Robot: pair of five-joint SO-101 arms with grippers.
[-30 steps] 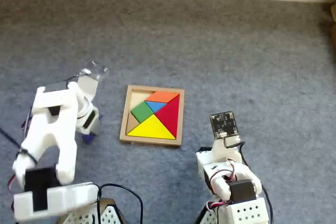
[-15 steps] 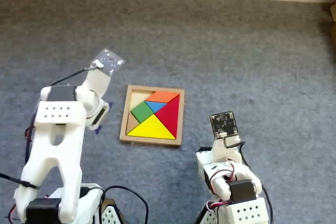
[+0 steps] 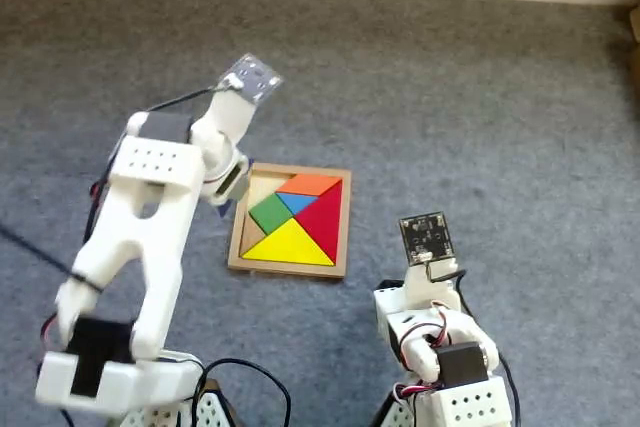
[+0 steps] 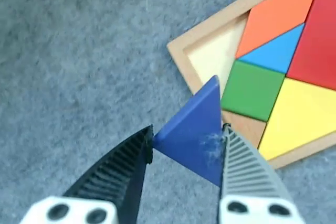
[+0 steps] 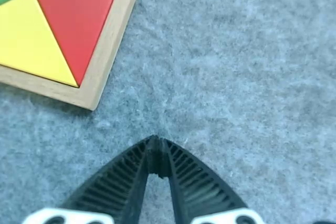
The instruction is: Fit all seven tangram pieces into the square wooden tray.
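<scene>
The square wooden tray lies mid-table on grey carpet, with orange, light blue, red, green and yellow pieces in it; its back left corner shows bare wood. My left gripper is shut on a dark blue triangle, held above the tray's left edge. In the high view the left arm leans over that edge of the tray. My right gripper is shut with nothing in it, low over the carpet near the tray's front right corner. The right arm stands at the front of the table.
Grey carpet covers the table all around the tray. A pale wall edge runs along the back.
The left arm has swung from the carpet left of the tray toward the tray's left edge, carrying the dark blue triangle. The right arm has kept still.
</scene>
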